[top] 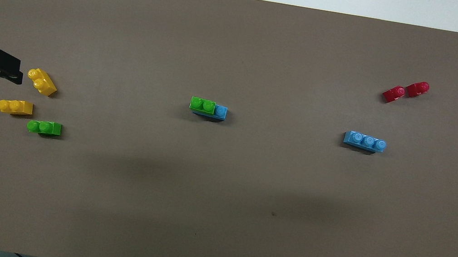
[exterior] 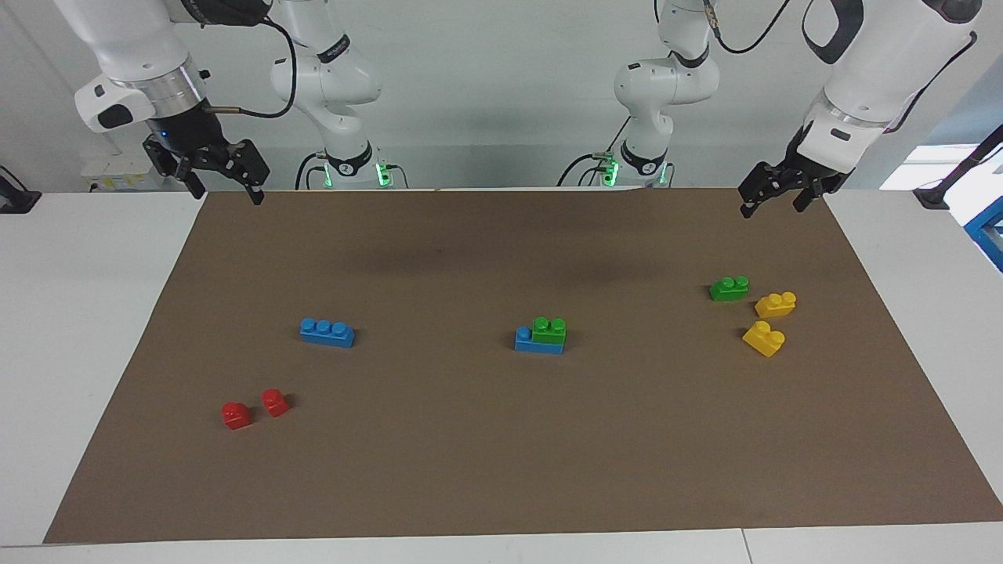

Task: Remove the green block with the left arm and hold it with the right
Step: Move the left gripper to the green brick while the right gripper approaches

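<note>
- Left gripper (exterior: pixel 772 197): raised over the middle of the brown mat's (exterior: pixel 501 439) edge at the left arm's end, fingers apart, grasping nothing.
- Right gripper (exterior: pixel 223 182): raised over the middle of the mat's edge at the right arm's end, fingers apart, empty.
- Small bright green plastic block (exterior: pixel 549 330) with two studs: seated on a blue plastic brick (exterior: pixel 526 341) at mid-mat.
- Second green brick (exterior: pixel 729 288): loose beside two yellow bricks (exterior: pixel 764 338), toward the left arm's end.
- Three-stud blue brick (exterior: pixel 327 332) and two red bricks (exterior: pixel 236 415): toward the right arm's end.
</note>
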Robot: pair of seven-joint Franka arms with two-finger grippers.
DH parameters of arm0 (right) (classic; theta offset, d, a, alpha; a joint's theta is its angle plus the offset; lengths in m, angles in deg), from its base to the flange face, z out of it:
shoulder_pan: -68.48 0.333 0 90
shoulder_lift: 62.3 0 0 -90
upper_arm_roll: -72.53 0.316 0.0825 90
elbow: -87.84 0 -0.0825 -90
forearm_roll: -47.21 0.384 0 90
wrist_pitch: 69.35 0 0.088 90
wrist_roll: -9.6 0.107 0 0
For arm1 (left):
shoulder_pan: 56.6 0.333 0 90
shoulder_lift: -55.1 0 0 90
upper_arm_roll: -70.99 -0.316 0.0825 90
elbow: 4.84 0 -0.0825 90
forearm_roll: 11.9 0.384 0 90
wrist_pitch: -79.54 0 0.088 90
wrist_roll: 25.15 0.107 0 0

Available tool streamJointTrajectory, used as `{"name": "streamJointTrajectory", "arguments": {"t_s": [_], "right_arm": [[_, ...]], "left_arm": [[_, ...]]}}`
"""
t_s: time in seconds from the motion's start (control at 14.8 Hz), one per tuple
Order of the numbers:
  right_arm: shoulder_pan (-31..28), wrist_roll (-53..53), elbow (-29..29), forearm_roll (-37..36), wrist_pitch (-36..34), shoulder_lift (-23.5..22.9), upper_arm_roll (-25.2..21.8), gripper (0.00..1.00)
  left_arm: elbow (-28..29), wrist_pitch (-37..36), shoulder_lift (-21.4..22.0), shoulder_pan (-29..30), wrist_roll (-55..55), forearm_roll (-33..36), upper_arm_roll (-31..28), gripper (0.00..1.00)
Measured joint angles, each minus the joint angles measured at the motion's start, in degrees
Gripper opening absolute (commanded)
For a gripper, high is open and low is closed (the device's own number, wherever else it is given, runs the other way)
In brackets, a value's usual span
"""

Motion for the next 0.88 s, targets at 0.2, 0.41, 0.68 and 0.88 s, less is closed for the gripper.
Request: {"name": "streamJointTrajectory", "arguments": {"t_s": [0.2, 0.41, 0.68, 0.88], "right_arm": [[-0.2, 0.0, 0.0, 0.0, -0.1, 0.0, 0.0, 1.00], [-0.4, 0.0, 0.0, 0.0, -0.2, 0.0, 0.0, 1.00], [-0.4, 0.0, 0.0, 0.0, -0.4, 0.1, 0.0, 1.00], [-0.4, -0.1, 0.0, 0.0, -0.8, 1.0, 0.1, 1.00]], "left_arm": [[0.0, 0.1, 0.0, 0.0, 0.0, 0.0, 0.0, 1.00], [0.0, 0.2, 0.0, 0.0, 0.0, 0.0, 0.0, 1.00], [0.2, 1.0, 0.0, 0.0, -2.6, -0.2, 0.0, 1.00], [2.1, 5.3, 0.1, -0.7, -14.4, -1.0, 0.7, 1.00]]}}
